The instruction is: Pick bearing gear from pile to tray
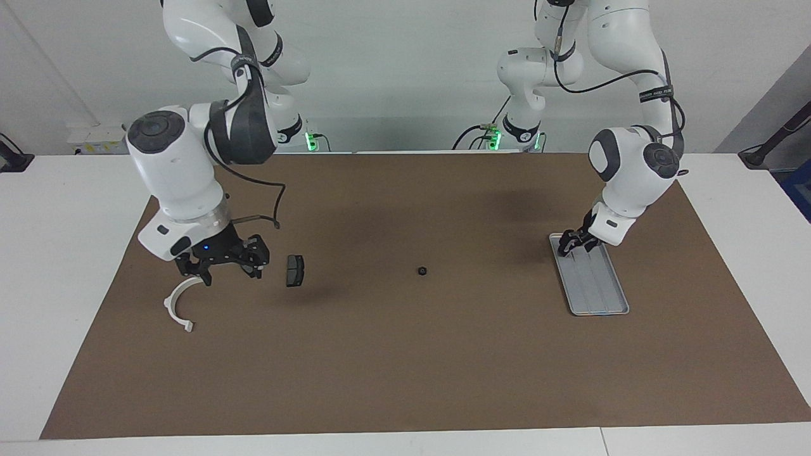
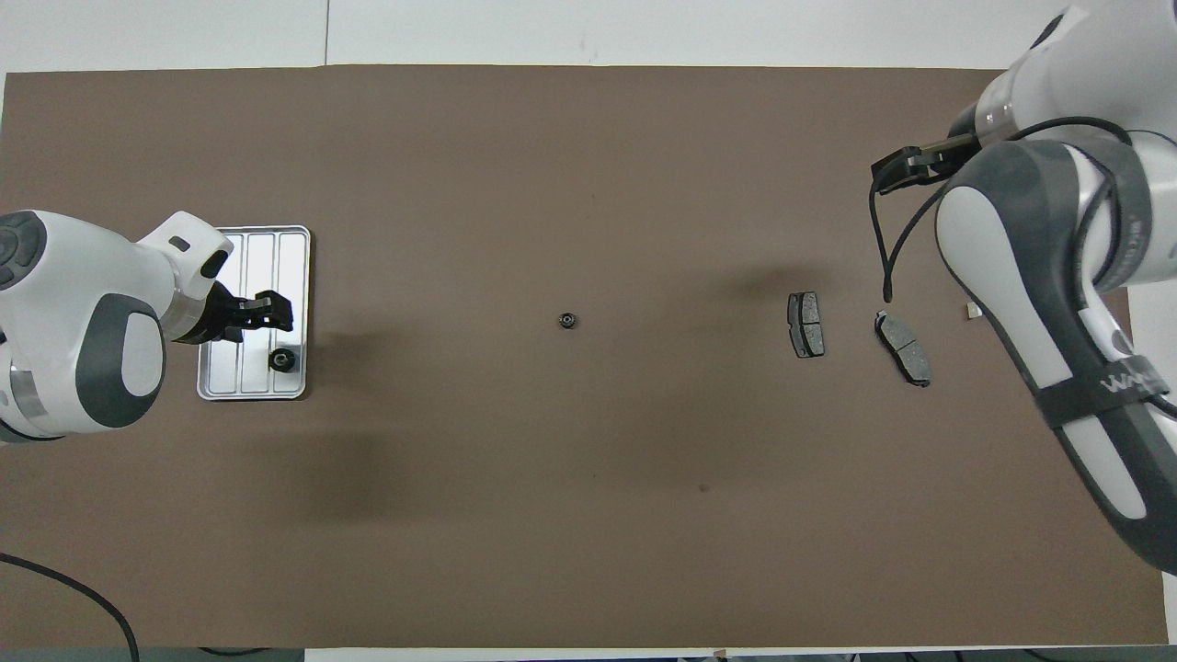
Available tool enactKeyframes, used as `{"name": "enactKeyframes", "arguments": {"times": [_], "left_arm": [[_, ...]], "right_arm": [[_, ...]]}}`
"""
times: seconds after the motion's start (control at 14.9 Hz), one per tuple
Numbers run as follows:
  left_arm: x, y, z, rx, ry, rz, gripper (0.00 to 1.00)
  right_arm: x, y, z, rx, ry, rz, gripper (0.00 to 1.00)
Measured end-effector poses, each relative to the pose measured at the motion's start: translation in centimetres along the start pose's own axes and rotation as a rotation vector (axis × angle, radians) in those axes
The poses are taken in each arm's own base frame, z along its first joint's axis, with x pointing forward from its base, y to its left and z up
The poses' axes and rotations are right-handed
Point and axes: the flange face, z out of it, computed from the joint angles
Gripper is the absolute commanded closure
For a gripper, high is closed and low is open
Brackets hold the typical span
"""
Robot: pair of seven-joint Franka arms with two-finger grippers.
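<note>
Left pincer (image 1: 573,244) over tray (image 1: 602,304).

Brown mat (image 1: 405,367) on white table (image 1: 63,253)

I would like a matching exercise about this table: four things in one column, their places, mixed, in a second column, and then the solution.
Things:
1. white bracket
2. brake pads
3. loose black round part
4. left gripper

Places:
A. on the mat, between the bracket and the loose round part
B. over the tray
C. on the mat, closest to the right arm's end of the table
D. alone at the mat's middle

Pairs: 1-C, 2-A, 3-D, 4-B
</note>
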Motion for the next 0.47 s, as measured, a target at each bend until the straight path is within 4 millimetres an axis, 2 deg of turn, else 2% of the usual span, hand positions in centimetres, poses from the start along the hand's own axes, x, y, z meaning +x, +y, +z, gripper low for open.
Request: {"name": "enactKeyframes", "arguments": {"times": [0.13, 0.33, 0.47], "left_arm": [[-0.2, 2.8, -0.5, -0.004, 0.012, -0.047, 0.30], [-1.3, 9.7, -1.2, -0.013, 0.030, -0.104, 0.29], [-2.2, 13.5, -1.5, -0.019, 0.039, -0.131, 0.29]], "right_arm": [[-1.7, 1.3, -2.3, -0.005, -0.042, 0.027, 0.00], [-4.9, 3.7, -4.2, -0.009, -0.133, 0.086, 0.00], [-6.8, 4.8, -5.2, -0.015, -0.142, 0.111, 0.00]]}}
